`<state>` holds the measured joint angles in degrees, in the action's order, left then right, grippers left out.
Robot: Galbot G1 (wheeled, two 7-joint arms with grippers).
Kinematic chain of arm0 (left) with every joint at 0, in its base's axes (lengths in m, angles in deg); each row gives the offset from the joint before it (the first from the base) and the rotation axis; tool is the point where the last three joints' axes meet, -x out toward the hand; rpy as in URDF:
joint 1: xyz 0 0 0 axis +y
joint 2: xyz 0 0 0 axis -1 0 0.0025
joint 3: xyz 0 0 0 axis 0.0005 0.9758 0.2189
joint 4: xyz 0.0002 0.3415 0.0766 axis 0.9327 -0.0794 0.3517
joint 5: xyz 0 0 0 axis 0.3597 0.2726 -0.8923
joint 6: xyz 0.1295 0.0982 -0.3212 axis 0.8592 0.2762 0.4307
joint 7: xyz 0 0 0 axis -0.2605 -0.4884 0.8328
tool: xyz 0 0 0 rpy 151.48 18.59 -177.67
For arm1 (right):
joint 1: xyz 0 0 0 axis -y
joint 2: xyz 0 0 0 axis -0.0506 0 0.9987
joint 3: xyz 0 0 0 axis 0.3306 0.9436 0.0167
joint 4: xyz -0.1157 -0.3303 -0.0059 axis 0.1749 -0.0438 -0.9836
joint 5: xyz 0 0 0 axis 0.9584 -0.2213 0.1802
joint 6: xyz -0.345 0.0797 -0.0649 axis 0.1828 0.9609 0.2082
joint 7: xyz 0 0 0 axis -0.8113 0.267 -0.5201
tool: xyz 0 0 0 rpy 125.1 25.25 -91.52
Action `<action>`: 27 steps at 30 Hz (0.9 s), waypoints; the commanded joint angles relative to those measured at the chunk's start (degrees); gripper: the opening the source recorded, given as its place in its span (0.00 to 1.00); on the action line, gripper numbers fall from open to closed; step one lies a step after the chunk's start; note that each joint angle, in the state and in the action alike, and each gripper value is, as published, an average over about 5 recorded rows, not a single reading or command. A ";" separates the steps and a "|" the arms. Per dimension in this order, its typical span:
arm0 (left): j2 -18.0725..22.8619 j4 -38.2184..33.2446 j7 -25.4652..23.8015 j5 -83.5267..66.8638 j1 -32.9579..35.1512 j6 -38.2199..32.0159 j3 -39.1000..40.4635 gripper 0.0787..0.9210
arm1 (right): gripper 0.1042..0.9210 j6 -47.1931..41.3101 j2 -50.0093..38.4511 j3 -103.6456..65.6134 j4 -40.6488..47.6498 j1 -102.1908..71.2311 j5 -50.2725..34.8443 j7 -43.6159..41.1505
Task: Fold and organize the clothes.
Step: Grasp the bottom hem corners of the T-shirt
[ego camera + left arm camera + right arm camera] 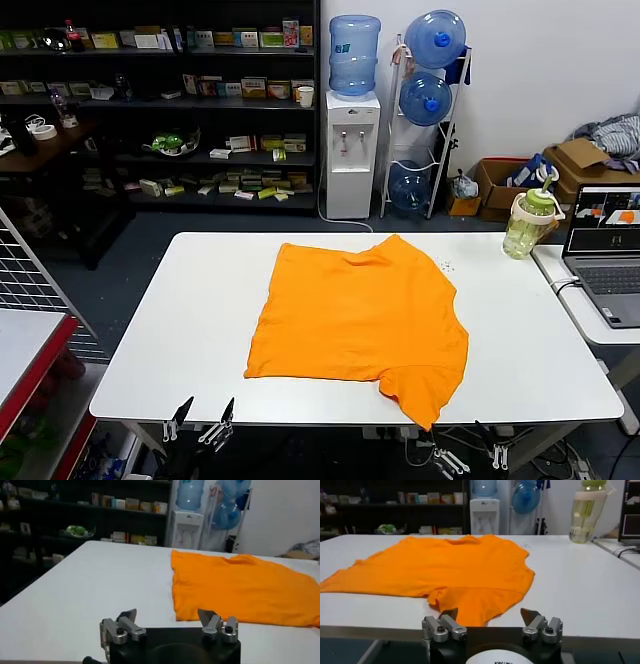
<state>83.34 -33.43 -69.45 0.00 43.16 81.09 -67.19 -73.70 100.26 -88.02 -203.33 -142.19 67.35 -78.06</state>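
The clothes are one bright orange T-shirt (358,318) lying flat on the white table (190,330), its plain side up and one sleeve reaching the table's near edge at the right. It also shows as the T-shirt (240,587) in the left wrist view and the T-shirt (445,572) in the right wrist view. My left gripper (200,418) is open at the table's near edge at the left, well short of the cloth. My right gripper (468,452) is open below the near edge at the right, just in front of the sleeve. Both hold nothing.
A green-capped drink jug (530,222) stands at the table's far right corner. A laptop (608,255) sits on a side table to the right. Shelves (160,100), a water dispenser (353,120) and cardboard boxes (500,185) stand behind. A wire rack (30,290) is at the left.
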 commanded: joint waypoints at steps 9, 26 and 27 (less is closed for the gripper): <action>-0.75 8.48 -0.48 -0.79 -12.18 -0.28 3.99 0.88 | 0.88 -0.48 0.87 2.72 3.32 7.51 1.93 3.23; 2.45 19.02 -0.22 0.54 -21.58 0.90 9.47 0.88 | 0.88 -2.78 4.80 5.26 12.31 14.33 7.04 4.26; 2.45 19.14 -0.21 0.53 -21.66 0.95 9.56 0.88 | 0.88 -2.82 4.96 5.26 12.49 14.39 7.17 4.32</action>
<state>84.95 -19.33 -69.71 0.40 26.42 81.67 -59.95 -75.98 104.32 -83.40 -193.89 -130.16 73.13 -74.21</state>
